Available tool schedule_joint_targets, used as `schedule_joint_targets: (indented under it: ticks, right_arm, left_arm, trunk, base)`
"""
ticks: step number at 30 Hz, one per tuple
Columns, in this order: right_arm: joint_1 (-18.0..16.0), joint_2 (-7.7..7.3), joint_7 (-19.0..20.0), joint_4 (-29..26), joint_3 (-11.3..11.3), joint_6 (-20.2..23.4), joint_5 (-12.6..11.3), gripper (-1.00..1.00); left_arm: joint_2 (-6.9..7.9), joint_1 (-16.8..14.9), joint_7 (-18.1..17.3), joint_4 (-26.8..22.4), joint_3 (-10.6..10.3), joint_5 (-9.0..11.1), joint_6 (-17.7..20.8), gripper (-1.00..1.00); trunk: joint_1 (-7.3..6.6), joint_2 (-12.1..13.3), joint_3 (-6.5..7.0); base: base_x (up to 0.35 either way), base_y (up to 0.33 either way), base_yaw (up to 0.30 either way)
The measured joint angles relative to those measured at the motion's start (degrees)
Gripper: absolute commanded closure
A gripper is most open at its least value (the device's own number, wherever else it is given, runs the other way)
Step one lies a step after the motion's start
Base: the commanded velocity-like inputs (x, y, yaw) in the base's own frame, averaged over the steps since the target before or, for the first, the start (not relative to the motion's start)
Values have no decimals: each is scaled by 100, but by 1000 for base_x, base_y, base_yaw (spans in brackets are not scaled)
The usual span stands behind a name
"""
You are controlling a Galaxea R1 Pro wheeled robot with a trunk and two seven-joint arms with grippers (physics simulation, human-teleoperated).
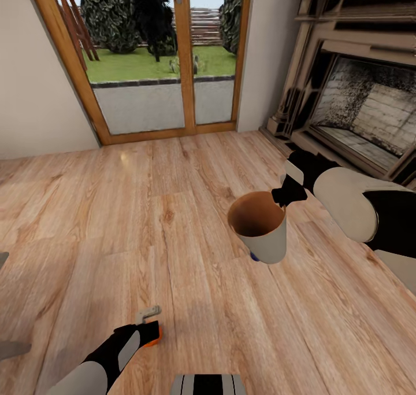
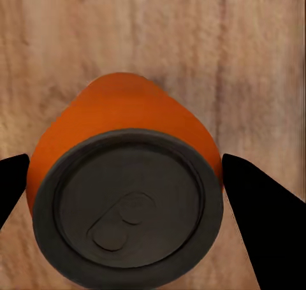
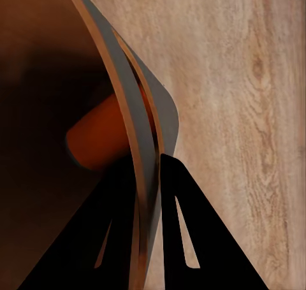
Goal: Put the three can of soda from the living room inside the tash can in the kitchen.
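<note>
Left tool (image 2: 121,194) clamped on 1 orange can (image 2: 124,175); right tool (image 3: 148,169) pinches the bin (image 1: 260,227) rim; centre the can above the opening before letting go.

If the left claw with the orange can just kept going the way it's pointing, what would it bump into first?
Probably the wood floor. The left gripper holds the orange soda can between its fingers, and past the can the left wrist view shows bare planks. The can would likely touch down first; how far off the floor lies is unclear.
</note>
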Motion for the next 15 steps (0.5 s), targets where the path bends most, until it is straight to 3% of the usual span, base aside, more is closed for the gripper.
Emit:
schedule_joint_targets:
  ticks: [15]
  right_arm:
    - [104,-18,-31,-31,18,0,28,100]
  left_arm:
    - [16,-1,-15,-47,1,4,22,100]
  trunk:
    - [-39,20,332]
  base:
    - [0,0,0]
